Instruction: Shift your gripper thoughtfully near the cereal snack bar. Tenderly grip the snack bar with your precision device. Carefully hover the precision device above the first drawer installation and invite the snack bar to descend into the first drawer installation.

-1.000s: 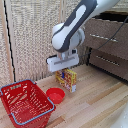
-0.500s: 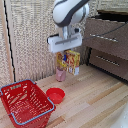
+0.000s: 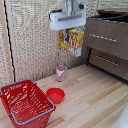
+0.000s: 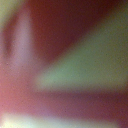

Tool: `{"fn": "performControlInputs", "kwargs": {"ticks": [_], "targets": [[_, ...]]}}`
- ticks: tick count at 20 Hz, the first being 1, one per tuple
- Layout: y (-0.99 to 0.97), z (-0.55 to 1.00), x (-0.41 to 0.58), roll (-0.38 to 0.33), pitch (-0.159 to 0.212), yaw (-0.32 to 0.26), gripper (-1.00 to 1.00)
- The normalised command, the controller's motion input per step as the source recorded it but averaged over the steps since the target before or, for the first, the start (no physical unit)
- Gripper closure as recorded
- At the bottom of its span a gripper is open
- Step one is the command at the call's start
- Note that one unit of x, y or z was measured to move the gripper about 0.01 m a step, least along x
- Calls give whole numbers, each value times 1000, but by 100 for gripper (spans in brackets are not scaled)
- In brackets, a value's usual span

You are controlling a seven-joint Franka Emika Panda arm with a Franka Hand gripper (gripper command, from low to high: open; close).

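**Snack bar held high, short of the top drawer**

Although the fingertips themselves are hidden behind the packet, the gripper (image 3: pixel 68 29) is judged to be clenched on the cereal snack bar (image 3: pixel 70 41), because the packet hangs in the air directly under the white hand with nothing else to support it. The packet hangs roughly upright, its printed face toward the camera, which suits a grip at its upper edge. It is high above the wooden floor, and the small pink cup (image 3: pixel 61 73) stands well below it.

On the exterior view's right is the brown cabinet. Its first drawer installation (image 3: pixel 106 34) appears pulled out, with a dark opening above its front, and the packet hangs just beside it at about the height of the front. The bar is therefore not yet over the opening; a sideways move and probably some lift seem needed before release.

The red bowl (image 3: pixel 55 95) and the red basket (image 3: pixel 26 105) lie apart, near the floor's front. The wrist view is only a red and pale blur.
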Motion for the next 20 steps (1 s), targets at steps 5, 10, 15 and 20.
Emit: {"fn": "performControlInputs", "kwargs": {"ticks": [5,10,15,20], "targets": [[-214,1000,270,-35,13,-6,100],[-197,993,247,-26,39,-5,100],[-509,961,196,0,39,0,100],[-839,981,75,14,25,-1,100]]}}
